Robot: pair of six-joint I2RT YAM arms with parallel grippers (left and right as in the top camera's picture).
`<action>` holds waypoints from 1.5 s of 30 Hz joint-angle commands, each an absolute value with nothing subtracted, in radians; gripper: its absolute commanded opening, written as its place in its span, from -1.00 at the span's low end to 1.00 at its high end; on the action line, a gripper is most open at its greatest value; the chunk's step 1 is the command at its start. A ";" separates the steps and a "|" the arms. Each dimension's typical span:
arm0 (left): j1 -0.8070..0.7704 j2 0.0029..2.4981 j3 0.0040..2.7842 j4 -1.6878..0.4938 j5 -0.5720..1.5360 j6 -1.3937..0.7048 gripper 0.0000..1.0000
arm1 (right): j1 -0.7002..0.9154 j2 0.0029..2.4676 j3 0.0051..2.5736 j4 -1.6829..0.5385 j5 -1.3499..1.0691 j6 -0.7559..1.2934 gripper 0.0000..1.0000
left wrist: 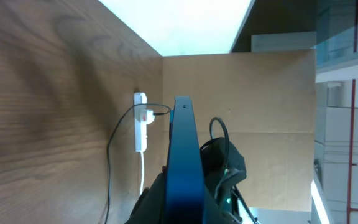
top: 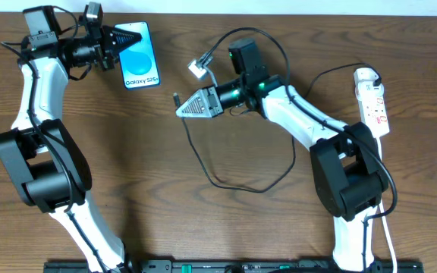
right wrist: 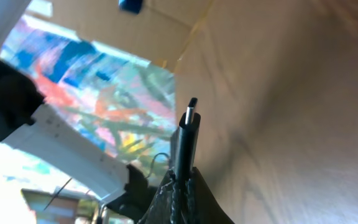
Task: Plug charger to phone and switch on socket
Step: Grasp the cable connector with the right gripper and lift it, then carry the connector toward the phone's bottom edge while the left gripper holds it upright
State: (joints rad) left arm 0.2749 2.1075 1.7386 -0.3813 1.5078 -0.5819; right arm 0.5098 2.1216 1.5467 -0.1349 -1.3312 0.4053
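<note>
The phone point(top: 136, 54), its blue screen facing up, is at the back left, and my left gripper point(top: 121, 38) is shut on its left end. In the left wrist view the phone point(left wrist: 184, 149) shows edge-on between the jaws. My right gripper point(top: 182, 108) sits mid-table, right of the phone, shut on the charger just behind its black connector tip point(top: 175, 98). That tip point(right wrist: 189, 127) sticks up past the fingers point(right wrist: 197, 190). The charger's black cable point(top: 234, 184) loops over the table towards the white socket point(top: 372, 97) at the far right. From the left wrist the socket point(left wrist: 140, 121) shows far off.
A small white part point(top: 197, 67) is fixed to my right gripper. The socket's thick white cord point(top: 389, 220) runs down the right side to the front edge. Brown board point(left wrist: 253, 93) walls the table's right side.
</note>
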 commanded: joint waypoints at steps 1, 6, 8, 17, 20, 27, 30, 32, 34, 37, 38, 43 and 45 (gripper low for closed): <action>0.280 2.078 1.752 -0.333 1.571 -0.662 -0.86 | 0.534 2.105 1.570 -0.091 -1.419 0.453 -0.98; 0.270 2.077 1.752 -0.153 1.571 -0.817 -0.85 | 0.543 2.105 1.570 0.050 -1.433 0.578 -0.98; 0.264 2.077 1.752 -0.087 1.571 -0.867 -0.86 | 0.538 2.105 1.570 0.093 -1.447 0.618 -0.98; 0.228 2.077 1.752 0.231 1.568 -1.167 -0.86 | 0.514 2.105 1.570 0.170 -1.450 0.690 -0.98; 0.210 2.077 1.752 0.339 1.559 -1.266 -0.86 | 0.510 2.105 1.570 0.213 -1.442 0.722 -0.98; 0.182 2.077 1.752 0.552 1.505 -1.467 -0.86 | 0.486 2.105 1.570 0.379 -1.427 0.870 -0.98; 0.179 2.077 1.752 0.597 1.483 -1.516 -0.86 | 0.472 2.105 1.570 0.441 -1.417 0.929 -0.98; 0.176 2.077 1.752 0.612 1.475 -1.521 -0.86 | 0.466 2.105 1.570 0.470 -1.404 0.965 -0.98; 0.172 2.077 1.752 0.616 1.467 -1.520 -0.86 | 0.464 2.105 1.570 0.487 -1.391 0.988 -0.98; 0.166 2.077 1.752 0.627 1.447 -1.516 -0.86 | 0.466 2.105 1.570 0.487 -1.368 0.995 -0.98; 0.164 2.078 1.752 0.644 1.444 -1.516 -0.85 | 0.468 2.105 1.570 0.487 -1.366 0.995 -0.98; 0.158 2.078 1.752 0.755 1.428 -1.517 -0.85 | 0.476 2.106 1.570 0.487 -1.370 0.995 -0.98; 0.157 2.078 1.752 0.772 1.428 -1.517 -0.86 | 0.476 2.106 1.570 0.487 -1.372 0.995 -0.98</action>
State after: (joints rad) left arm 0.1619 2.1075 1.7386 0.7479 1.4475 -1.5051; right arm 0.4675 2.1212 1.5532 0.4839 -1.3758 0.9840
